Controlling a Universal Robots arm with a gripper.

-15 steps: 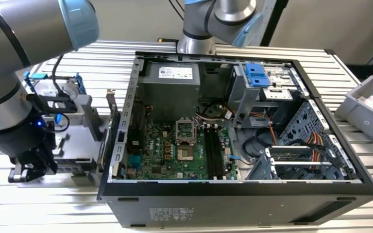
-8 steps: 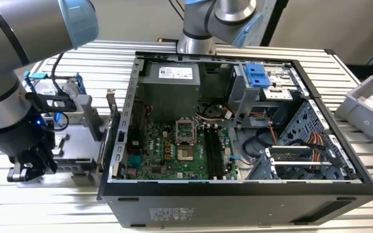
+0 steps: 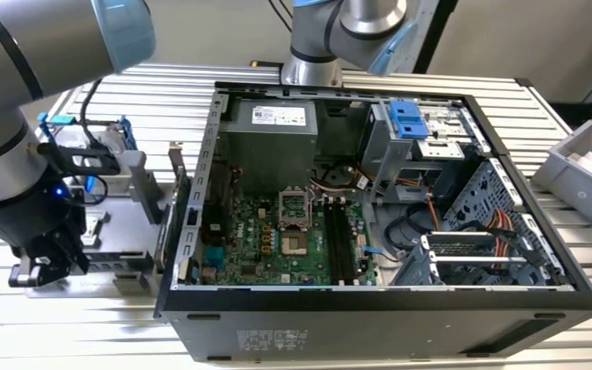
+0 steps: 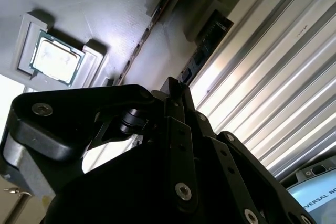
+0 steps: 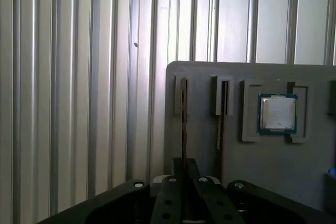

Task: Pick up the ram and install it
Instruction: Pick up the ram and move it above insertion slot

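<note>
In the exterior view the gripper hangs low over a grey tray on the ribbed metal table, beside the open computer case. In both wrist views its jaws pinch narrow on the ram, held edgewise just above its tray slot.

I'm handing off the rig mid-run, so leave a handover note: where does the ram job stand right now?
Gripper: low over the gray holder beside the computer case, closed on the ram.
Ram: held on edge just above its holder slot, a second stick next to it.
Done: approach and pickup.
Left: carry to the motherboard and install; the motherboard's long black slots look bare.
</note>
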